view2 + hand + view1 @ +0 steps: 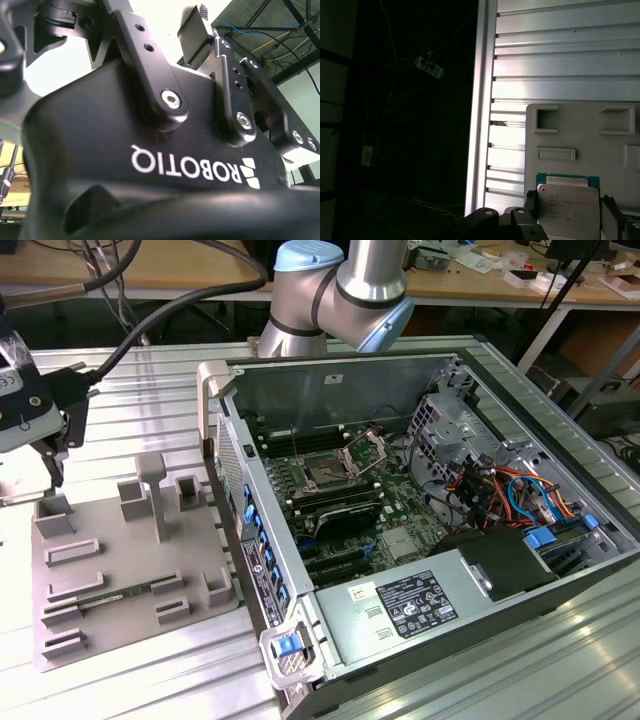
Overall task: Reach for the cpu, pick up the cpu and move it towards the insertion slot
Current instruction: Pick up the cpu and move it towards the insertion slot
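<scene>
Fingers of the black gripper (55,455) pinch the small square silvery-topped cpu (567,214) by two opposite edges in the first wrist view, above the grey plastic tray (580,131). At the exterior view's left the gripper hangs over that tray. The dark square insertion slot (325,477) sits mid-frame, well apart.

Harsh glare, deep shadow (wrist views).
</scene>
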You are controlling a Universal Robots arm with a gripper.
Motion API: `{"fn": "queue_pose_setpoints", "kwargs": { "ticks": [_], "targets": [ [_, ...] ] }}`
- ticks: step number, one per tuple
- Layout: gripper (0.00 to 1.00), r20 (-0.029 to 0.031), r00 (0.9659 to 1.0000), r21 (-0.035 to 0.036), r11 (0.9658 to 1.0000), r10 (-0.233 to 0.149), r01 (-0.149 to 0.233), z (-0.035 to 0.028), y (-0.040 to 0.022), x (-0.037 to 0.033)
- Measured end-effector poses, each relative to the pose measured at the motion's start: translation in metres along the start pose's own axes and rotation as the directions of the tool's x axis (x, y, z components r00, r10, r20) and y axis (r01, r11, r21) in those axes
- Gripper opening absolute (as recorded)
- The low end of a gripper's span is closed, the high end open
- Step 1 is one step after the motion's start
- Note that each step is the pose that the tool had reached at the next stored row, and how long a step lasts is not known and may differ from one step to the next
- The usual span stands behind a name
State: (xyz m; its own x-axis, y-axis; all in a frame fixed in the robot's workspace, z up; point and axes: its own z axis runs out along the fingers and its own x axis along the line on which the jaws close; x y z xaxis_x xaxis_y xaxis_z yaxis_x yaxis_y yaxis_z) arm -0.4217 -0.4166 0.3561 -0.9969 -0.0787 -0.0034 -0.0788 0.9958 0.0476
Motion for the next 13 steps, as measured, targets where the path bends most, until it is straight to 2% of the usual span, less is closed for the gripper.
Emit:
{"fn": "queue_pose_setpoints", "kwargs": {
  "ticks": [13],
  "targets": [
    [0.55,0.0000,1.0000,0.0000,1.0000,0.000,0.000,-0.0128,0.0006,0.0000]
  ]
}}
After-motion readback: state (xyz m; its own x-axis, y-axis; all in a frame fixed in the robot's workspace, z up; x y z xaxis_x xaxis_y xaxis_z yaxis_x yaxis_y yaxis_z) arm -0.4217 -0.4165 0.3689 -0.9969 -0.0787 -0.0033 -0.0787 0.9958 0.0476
